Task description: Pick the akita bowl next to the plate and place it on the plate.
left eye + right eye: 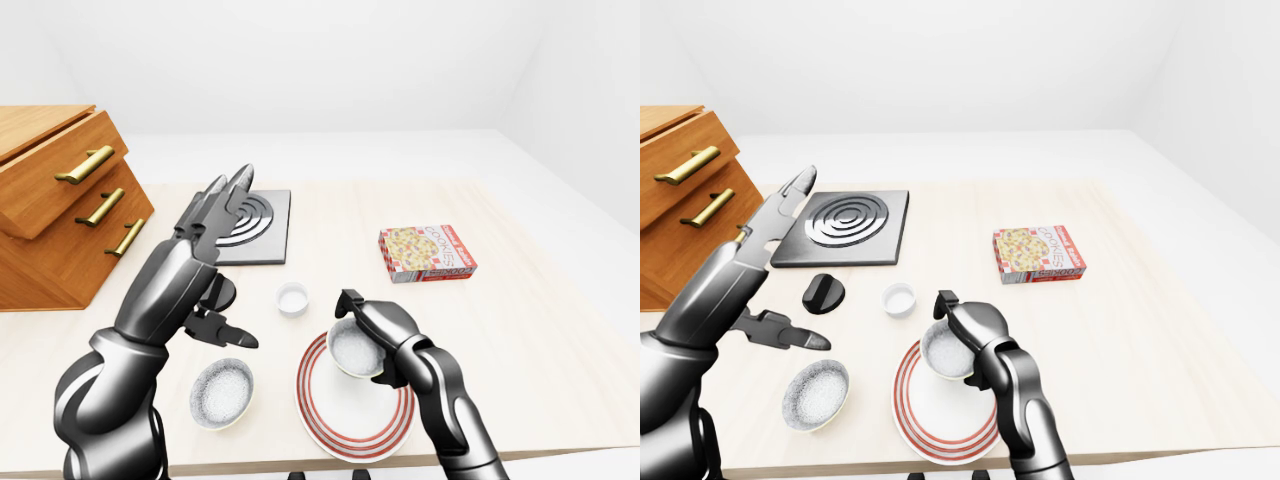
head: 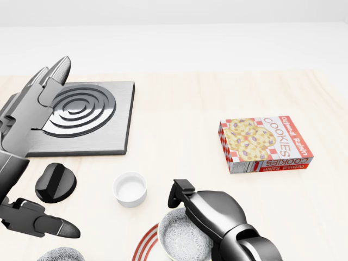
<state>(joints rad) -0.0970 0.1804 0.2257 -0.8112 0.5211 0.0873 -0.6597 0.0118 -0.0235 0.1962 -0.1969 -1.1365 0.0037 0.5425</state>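
Observation:
The akita bowl (image 1: 943, 350), white with a grey speckled inside, is held over the upper part of the red-ringed plate (image 1: 940, 415) near the bottom of the eye views. My right hand (image 1: 370, 340) is shut on the bowl's right rim, thumb on the upper edge and fingers under the side. I cannot tell whether the bowl touches the plate. My left hand (image 1: 810, 262) hangs open above the table's left part, fingers stretched toward the burner, holding nothing.
A second speckled bowl (image 1: 815, 393) sits left of the plate. A small white ramekin (image 1: 898, 298) and a black knob (image 1: 824, 292) lie above them, then a grey burner plate (image 1: 845, 225). A cookies box (image 1: 1038, 254) lies right. A wooden drawer cabinet (image 1: 55, 205) stands at left.

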